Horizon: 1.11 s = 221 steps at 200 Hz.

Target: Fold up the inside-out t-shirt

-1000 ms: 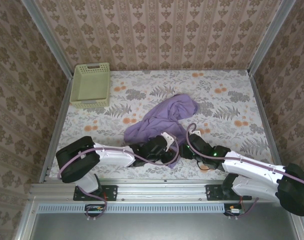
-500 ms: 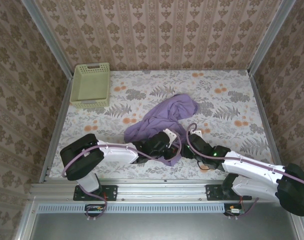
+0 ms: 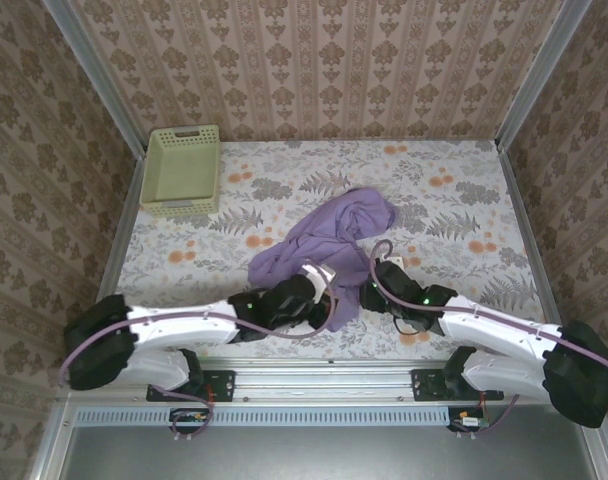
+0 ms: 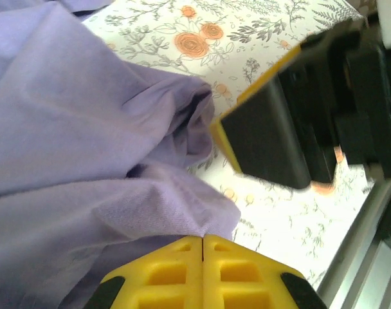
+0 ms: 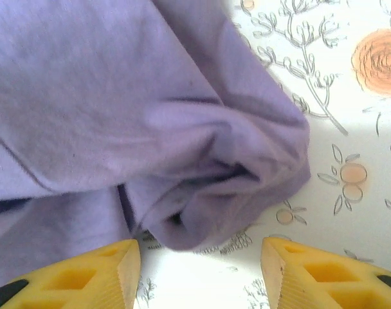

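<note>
The inside-out t-shirt (image 3: 329,238) is a crumpled lavender heap in the middle of the floral table. My left gripper (image 3: 324,303) sits at its near edge, and in the left wrist view the yellow jaws (image 4: 202,243) are pressed together with a fold of the purple cloth (image 4: 150,199) pinched at their tip. My right gripper (image 3: 368,296) is just right of it, open. In the right wrist view, its fingers (image 5: 202,261) stand apart on either side of bare table, and the shirt's bunched edge (image 5: 208,193) lies just ahead of them, untouched.
A pale green plastic basket (image 3: 182,170) stands at the back left of the table. Metal rails (image 3: 119,250) and patterned walls close in the sides. One finger of the right gripper (image 4: 266,138) hangs close by in the left wrist view.
My left gripper has shut on the shirt's near edge, and the left arm's elbow has swung out to the left and lower. The right gripper has edged slightly toward the shirt.
</note>
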Motion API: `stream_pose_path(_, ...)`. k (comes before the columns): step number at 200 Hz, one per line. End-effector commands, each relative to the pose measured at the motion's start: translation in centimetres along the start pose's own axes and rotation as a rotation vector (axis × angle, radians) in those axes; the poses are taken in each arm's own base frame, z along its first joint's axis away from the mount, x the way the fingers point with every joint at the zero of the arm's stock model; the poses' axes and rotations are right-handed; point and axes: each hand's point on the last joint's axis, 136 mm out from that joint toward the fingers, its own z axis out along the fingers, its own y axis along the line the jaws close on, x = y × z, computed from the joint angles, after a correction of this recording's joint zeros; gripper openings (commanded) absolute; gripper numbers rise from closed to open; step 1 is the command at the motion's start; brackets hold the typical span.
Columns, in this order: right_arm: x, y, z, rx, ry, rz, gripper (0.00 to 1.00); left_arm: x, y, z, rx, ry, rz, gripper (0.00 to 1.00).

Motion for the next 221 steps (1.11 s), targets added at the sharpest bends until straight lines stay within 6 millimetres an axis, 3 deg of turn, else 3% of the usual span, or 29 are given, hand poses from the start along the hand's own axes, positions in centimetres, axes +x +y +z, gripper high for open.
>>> stream_pose_path(1,-3.3,1.5,-0.1,-0.030,-0.051,-0.014,0.55,1.6,2.6,-3.2,-0.104,0.021,-0.016,0.00)
stream_pose_path(26,-5.8,2.5,1.1,-0.022,-0.055,-0.036,0.59,2.1,5.4,-7.3,-0.195,-0.014,-0.052,0.00)
stream_pose_path(51,-7.2,4.1,2.6,-0.030,-0.023,-0.055,0.60,3.3,8.3,-9.8,-0.271,-0.019,-0.112,0.00)
stream_pose_path(61,-6.7,4.0,3.8,-0.003,0.020,-0.065,0.60,3.8,9.4,-10.4,-0.305,-0.012,-0.144,0.00)
stream_pose_path(84,-5.5,3.6,4.6,0.009,0.046,-0.073,0.68,4.7,11.8,-11.5,-0.388,-0.004,-0.213,0.00)
stream_pose_path(107,-3.8,2.8,4.0,-0.010,0.038,-0.096,0.78,4.9,13.4,-11.9,-0.440,0.010,-0.261,0.00)
stream_pose_path(135,-2.7,2.4,1.8,-0.084,0.005,-0.117,0.87,5.3,15.0,-11.7,-0.488,0.048,-0.304,0.00)
stream_pose_path(161,-1.0,2.7,2.1,-0.129,0.055,-0.083,0.89,4.9,15.1,-11.2,-0.477,0.048,-0.305,0.00)
stream_pose_path(200,1.9,4.1,5.4,-0.163,0.175,-0.026,0.79,4.2,15.4,-11.1,-0.488,0.033,-0.311,0.00)
stream_pose_path(210,2.3,4.3,5.8,-0.148,0.194,-0.046,0.69,4.0,15.6,-11.2,-0.498,0.028,-0.312,0.00)
stream_pose_path(221,2.1,4.0,5.8,-0.109,0.193,-0.063,0.51,3.7,16.0,-11.4,-0.516,0.022,-0.313,0.00)
